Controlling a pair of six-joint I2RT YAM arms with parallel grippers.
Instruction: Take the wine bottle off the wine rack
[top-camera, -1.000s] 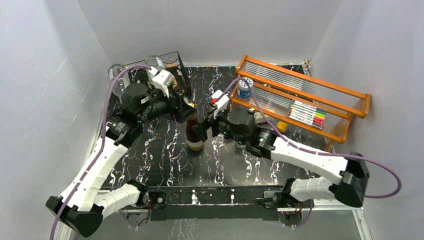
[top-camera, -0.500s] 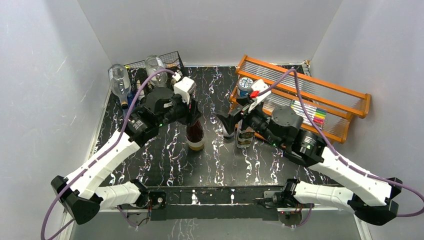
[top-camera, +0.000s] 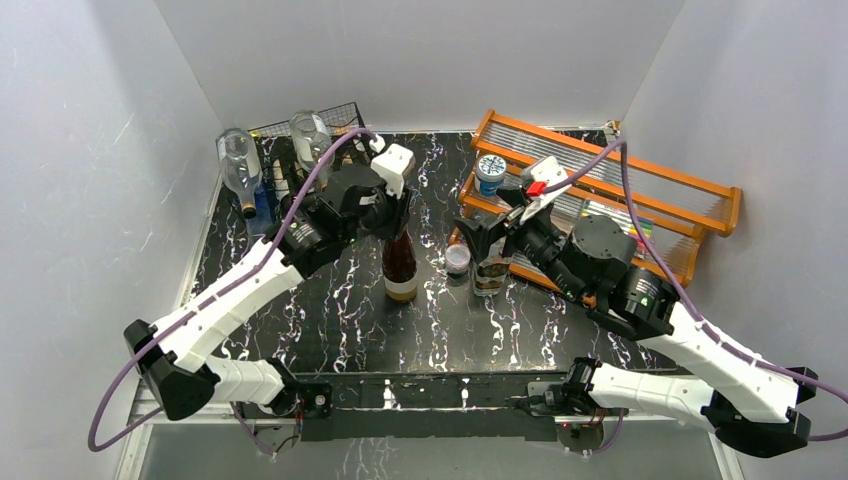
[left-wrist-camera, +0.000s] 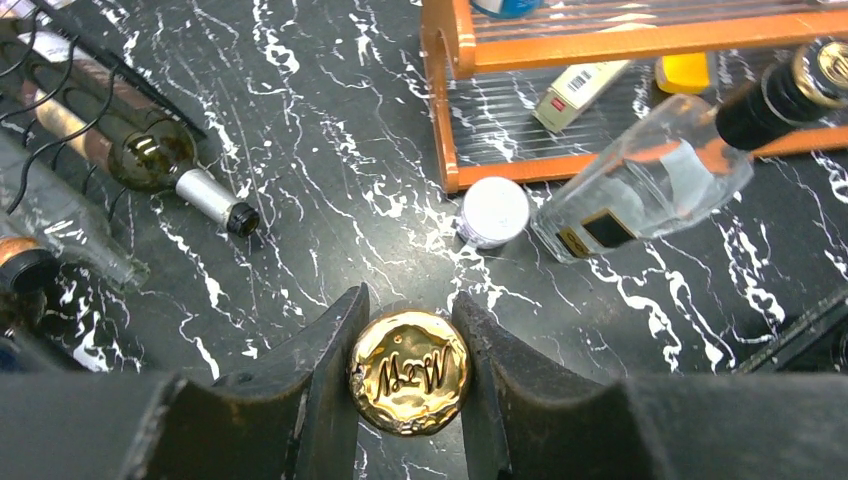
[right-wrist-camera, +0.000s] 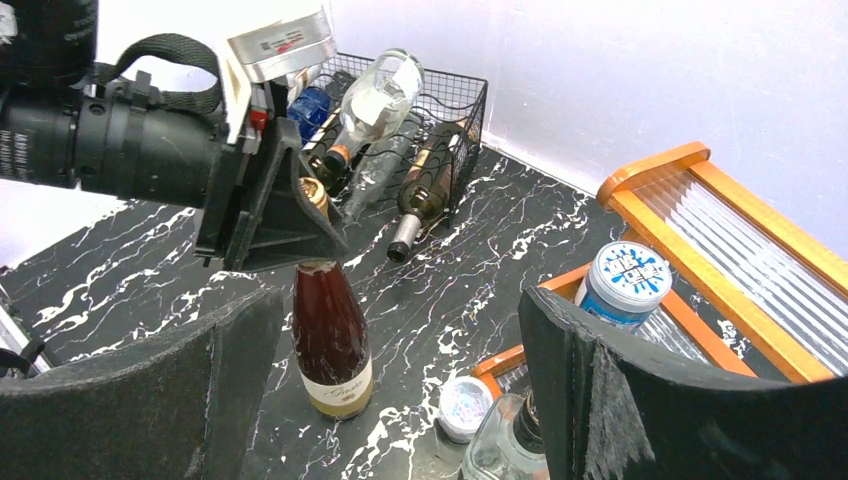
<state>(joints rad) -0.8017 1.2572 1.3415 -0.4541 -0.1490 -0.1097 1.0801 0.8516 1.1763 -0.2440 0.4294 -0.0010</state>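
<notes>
The left gripper (left-wrist-camera: 409, 330) reaches down over the marble table (top-camera: 330, 320), well apart from the wine rack (top-camera: 345, 115) in the far left corner. Here the wine bottle (top-camera: 400, 268) stands upright on its base, gripped at the top, probably to stop it tipping. The fingers press either side of its gold cap (left-wrist-camera: 410, 372). The right gripper (top-camera: 482, 232) gapes wide, holding nothing.

Wht arms (top-camera: 215, 310), blk joints (top-camera: 600, 240), blk tools (left-wrist-camera: 410, 305), purple cables (top-camera: 318, 165).
</notes>
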